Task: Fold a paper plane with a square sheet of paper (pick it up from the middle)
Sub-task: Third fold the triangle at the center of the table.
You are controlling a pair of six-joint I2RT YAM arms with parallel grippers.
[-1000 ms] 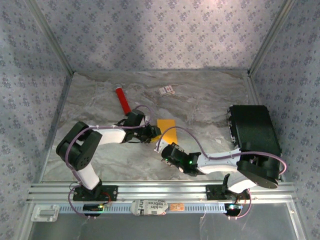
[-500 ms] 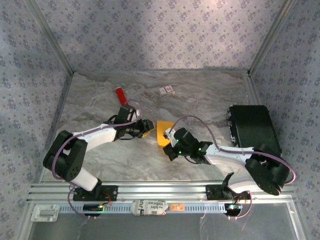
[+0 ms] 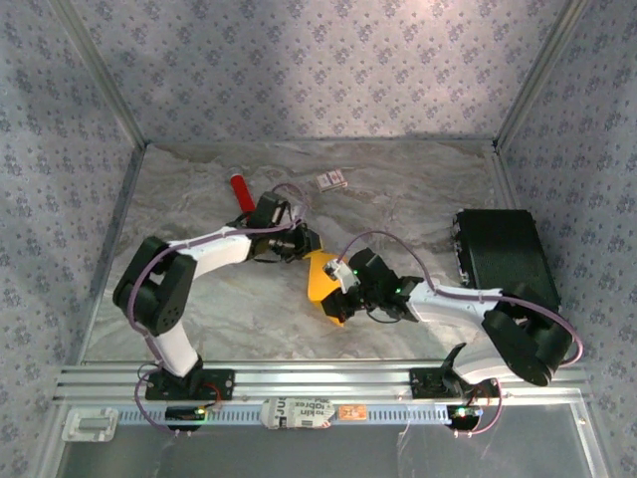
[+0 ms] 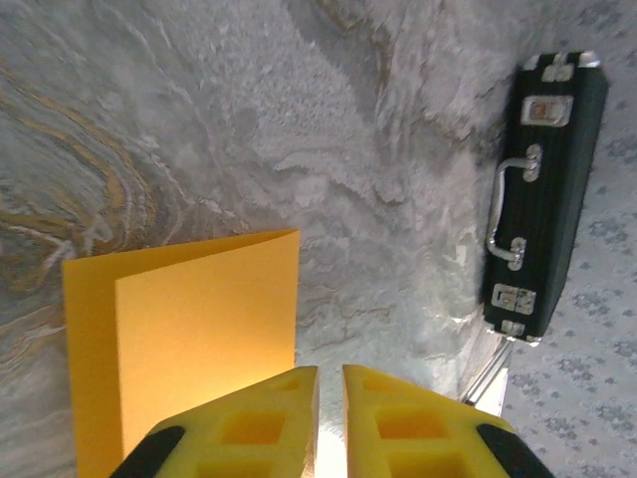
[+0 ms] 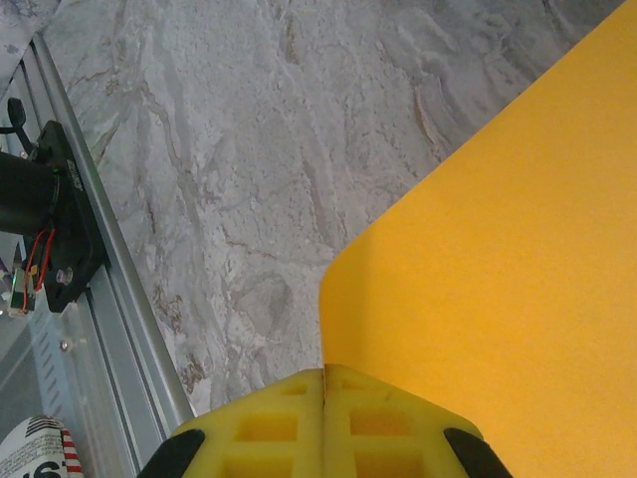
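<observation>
Whereas a second ago the sheet [image 3: 322, 287] sat farther back on the table [image 3: 418, 204], it now hangs nearer my bases, raised and bowed between my two pincers. My right pincer [image 3: 345, 282] has swung in from the near side and is clamped on the sheet's edge. In the right wrist view the fingers [image 5: 378, 408] meet along a single line, and the orange paper [image 5: 498, 249] spreads out from them. My left pincer [image 3: 307, 246] has come back to the sheet's far end. In the left wrist view its jaws stand narrow, with a thin slit between the fingers [image 4: 249, 418]. The paper [image 4: 199, 329] runs off past the left finger, and I see nothing gripped in the slit.

Meaning for the task, as I judge it: the sheet is off the table and in my control. The left wrist view shows two layers, one edge set slightly in from the other, so a first half fold appears to be made. There is no pointed nose or centre ridge yet, so the plane is at an early stage. The next fold probably needs the left pincer to take a real hold.

Count:
- One sheet.
- One red tube [image 3: 242, 191], right behind the left arm.
- One white card [image 3: 332, 180], near the back of the table.
- One black case [image 3: 503, 264], at the right side.
- Two pincers.
</observation>
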